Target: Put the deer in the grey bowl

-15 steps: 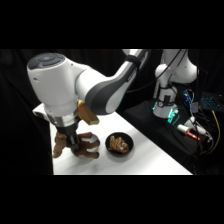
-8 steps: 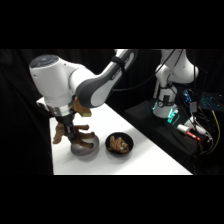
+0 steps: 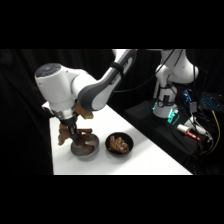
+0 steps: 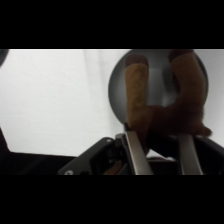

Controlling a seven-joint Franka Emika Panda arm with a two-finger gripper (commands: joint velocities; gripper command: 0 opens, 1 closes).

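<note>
In the side view my gripper (image 3: 75, 131) hangs at the table's near left, just over the grey bowl (image 3: 85, 151). It is shut on the deer (image 3: 88, 140), a dark reddish-brown soft toy whose ends stick out on both sides of the fingers. The wrist view shows the deer (image 4: 165, 112) gripped between my two fingers (image 4: 134, 150), its legs pointing away over the round grey bowl (image 4: 117, 90) below. I cannot tell whether the deer touches the bowl.
A black bowl (image 3: 120, 145) holding a tan-orange lumpy thing (image 3: 118, 143) stands just right of the grey bowl. The white table (image 3: 120, 125) ends close to the left of the gripper. Electronics and cables (image 3: 192, 125) lie at the right.
The gripper has come down slightly with the deer still in its grip and stays over the grey bowl. The bowls have not moved.
</note>
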